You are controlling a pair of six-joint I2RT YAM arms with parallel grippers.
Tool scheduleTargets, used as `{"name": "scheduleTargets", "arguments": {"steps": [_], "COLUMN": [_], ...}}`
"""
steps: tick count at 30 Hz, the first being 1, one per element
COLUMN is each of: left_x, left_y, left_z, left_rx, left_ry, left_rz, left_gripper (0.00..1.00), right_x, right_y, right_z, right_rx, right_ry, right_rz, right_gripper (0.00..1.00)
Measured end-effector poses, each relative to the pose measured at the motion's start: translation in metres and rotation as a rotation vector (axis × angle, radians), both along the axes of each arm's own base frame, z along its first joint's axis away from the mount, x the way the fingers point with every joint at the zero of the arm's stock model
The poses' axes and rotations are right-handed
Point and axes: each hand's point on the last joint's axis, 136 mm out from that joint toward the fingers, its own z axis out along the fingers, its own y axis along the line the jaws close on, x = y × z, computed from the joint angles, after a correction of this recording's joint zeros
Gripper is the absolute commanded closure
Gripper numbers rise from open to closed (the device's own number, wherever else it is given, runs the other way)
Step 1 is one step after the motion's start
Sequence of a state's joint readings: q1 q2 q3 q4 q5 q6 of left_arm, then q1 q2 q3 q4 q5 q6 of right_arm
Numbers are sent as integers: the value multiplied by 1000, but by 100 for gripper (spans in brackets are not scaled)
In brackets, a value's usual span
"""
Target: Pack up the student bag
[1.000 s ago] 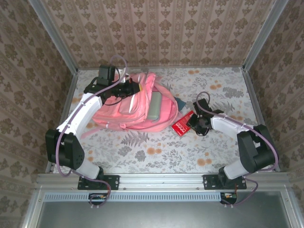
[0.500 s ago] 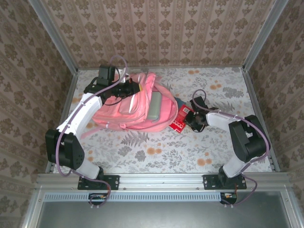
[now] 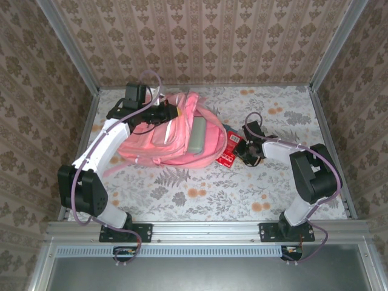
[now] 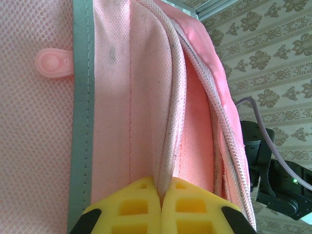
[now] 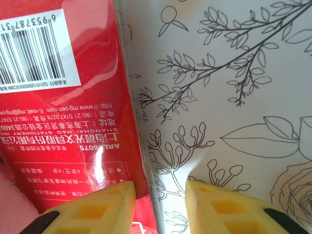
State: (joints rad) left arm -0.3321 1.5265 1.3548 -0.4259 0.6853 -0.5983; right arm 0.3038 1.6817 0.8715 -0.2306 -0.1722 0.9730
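The student bag (image 3: pixel 170 142), a large pink backpack, lay flat on the far left part of the floral worktop (image 3: pixel 200 194). The left arm (image 3: pixel 106 142) reached over to its far edge. There the left jaws were pressed together on a corded fabric seam of the bag, which ran straight in between the yellow pads (image 4: pixel 141 204). The right jaws sat just beside the bag's right flank at the end of the right arm (image 3: pixel 285 151). They stood spread, one ribbed yellow pad (image 5: pixel 92 207) over a red stationery pack (image 3: pixel 228 151) and the other over the printed worktop, the pack's edge in the gap. Against a second before, the right arm had swung in toward the bag and its elbow had opened a little. The red pack had slid with it and now lay against the bag's side. The left arm and the bag had not shifted. Close up, the bag showed pink mesh, a grey trim strip (image 4: pixel 83 97), a small round pink rubber tab (image 4: pixel 51 62), coarse woven canvas and a line of pale zipper teeth (image 4: pixel 229 146). The pack was glossy under clear film, with a white barcode label (image 5: pixel 36 46) and small white print.
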Motion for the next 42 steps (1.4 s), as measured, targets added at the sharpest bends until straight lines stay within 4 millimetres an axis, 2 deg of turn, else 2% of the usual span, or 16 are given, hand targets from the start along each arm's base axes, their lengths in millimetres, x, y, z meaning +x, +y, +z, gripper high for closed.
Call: {"name": "scheduleTargets", "arguments": {"steps": [4,7,13,16,18,19,24,27,35,37,42], "left_x": [0,0,1,3,4,5,5,5,7,8,7], "left_y": [0,0,1,4,6,6,7,7,6,6,8], "left_z": [0,0,0,-1,-1,-1,-1,-1,0,1,4], "left_rx": [0,0,2,3,6,8,10,10,11,14,19], "left_ry": [0,0,0,-1,-1,-2,-2,-2,-3,-5,-4], "left_rz": [0,0,4,13,20,24,26,26,25,22,16], "left_gripper": [100,100,100,100,100,100,100,100,100,100,100], "right_x": [3,9,18,21,21,21,14,6,-9,-9,-2], "right_y": [3,11,19,21,21,21,16,10,-10,-9,9], "right_z": [2,6,2,3,3,4,10,26,105,124,159], "right_rx": [17,44,83,85,80,79,49,19,-19,-11,70], "right_ry": [-14,-47,-67,-80,-85,-88,-83,-97,-263,-304,-383], "right_rz": [6,24,41,53,62,65,89,107,151,170,226], "right_gripper": [64,69,72,90,97,100,100,100,100,100,100]}}
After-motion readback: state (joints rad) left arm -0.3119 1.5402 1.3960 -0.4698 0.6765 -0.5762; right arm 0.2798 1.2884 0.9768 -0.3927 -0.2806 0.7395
